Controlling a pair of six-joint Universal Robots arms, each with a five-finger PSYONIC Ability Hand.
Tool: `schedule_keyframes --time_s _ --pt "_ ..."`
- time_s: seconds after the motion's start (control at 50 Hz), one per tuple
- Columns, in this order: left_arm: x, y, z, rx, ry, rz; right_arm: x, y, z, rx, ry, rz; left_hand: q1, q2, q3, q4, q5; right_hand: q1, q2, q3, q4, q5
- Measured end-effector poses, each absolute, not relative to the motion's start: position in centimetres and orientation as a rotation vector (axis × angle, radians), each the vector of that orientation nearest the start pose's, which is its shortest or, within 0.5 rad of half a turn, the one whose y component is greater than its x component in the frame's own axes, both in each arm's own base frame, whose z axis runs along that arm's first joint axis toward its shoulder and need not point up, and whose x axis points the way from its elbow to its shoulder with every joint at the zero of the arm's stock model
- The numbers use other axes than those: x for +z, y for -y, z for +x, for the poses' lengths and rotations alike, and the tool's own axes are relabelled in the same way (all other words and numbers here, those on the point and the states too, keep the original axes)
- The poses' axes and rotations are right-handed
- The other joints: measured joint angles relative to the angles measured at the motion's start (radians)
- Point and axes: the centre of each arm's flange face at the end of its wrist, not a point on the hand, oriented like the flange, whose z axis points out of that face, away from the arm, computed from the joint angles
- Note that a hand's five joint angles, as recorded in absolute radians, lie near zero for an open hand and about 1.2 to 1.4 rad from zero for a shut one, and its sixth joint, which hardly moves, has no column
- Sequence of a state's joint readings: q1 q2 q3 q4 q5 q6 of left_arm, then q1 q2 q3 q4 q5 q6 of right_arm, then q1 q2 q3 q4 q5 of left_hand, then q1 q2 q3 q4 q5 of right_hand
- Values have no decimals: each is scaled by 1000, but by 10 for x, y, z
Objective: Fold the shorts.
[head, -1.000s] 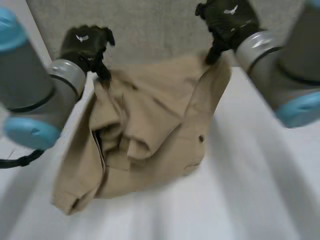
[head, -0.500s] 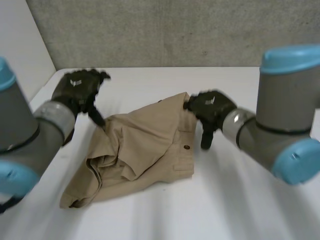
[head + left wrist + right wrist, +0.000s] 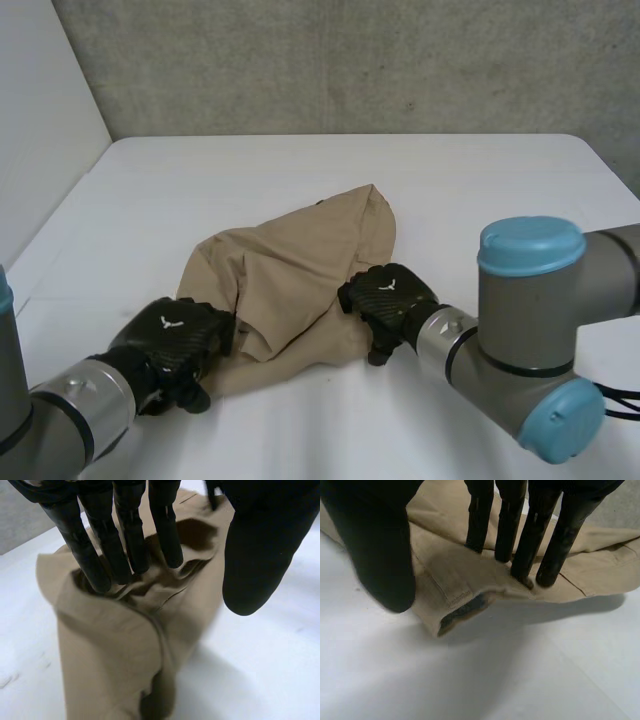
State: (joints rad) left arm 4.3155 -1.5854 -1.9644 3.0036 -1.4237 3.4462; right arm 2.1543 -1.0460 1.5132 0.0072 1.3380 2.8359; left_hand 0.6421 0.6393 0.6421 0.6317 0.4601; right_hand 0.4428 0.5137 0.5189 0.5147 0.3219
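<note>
The tan shorts (image 3: 290,265) lie bunched and doubled over in the middle of the white table (image 3: 480,190). My left hand (image 3: 175,340) rests on their near left corner. In the left wrist view its straight fingers (image 3: 125,535) press into the creased cloth (image 3: 115,645), and the thumb (image 3: 260,555) stands apart over the table. My right hand (image 3: 385,300) sits at the shorts' near right edge. Its straight fingers (image 3: 545,525) press on a folded hem (image 3: 455,587), with the thumb (image 3: 380,545) held clear beside them.
A grey wall (image 3: 350,60) closes the back of the table and a white panel (image 3: 40,130) stands along its left side. Bare tabletop surrounds the shorts on every side.
Both hands came down and toward me from the raised far side, laying the shorts' edge down before moving on to the near part. The pinches have loosened and the fingers now lie straight on the cloth.
</note>
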Motion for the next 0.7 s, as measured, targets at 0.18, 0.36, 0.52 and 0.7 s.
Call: schedule_keyframes --time_s 0.18,0.36,0.52,0.7 --pt "178 193 -210 -1627 -2654 958 142 219 329 -1501 -2082 -1179 -135 -135 -131 -132 -141 510 646 618 667 647" --pt "178 225 -198 -1713 -2488 914 162 227 320 -1605 -2082 -1157 -136 -137 -136 -138 -150 513 648 621 673 649" --pt "182 243 -187 -1744 -2346 870 180 234 302 -1711 -2090 -1203 -161 -165 -166 -168 -176 523 648 621 673 649" --pt "187 238 -190 -1771 -2335 874 176 239 288 -1766 -2153 -1299 -219 -218 -219 -222 -233 523 648 621 673 649"
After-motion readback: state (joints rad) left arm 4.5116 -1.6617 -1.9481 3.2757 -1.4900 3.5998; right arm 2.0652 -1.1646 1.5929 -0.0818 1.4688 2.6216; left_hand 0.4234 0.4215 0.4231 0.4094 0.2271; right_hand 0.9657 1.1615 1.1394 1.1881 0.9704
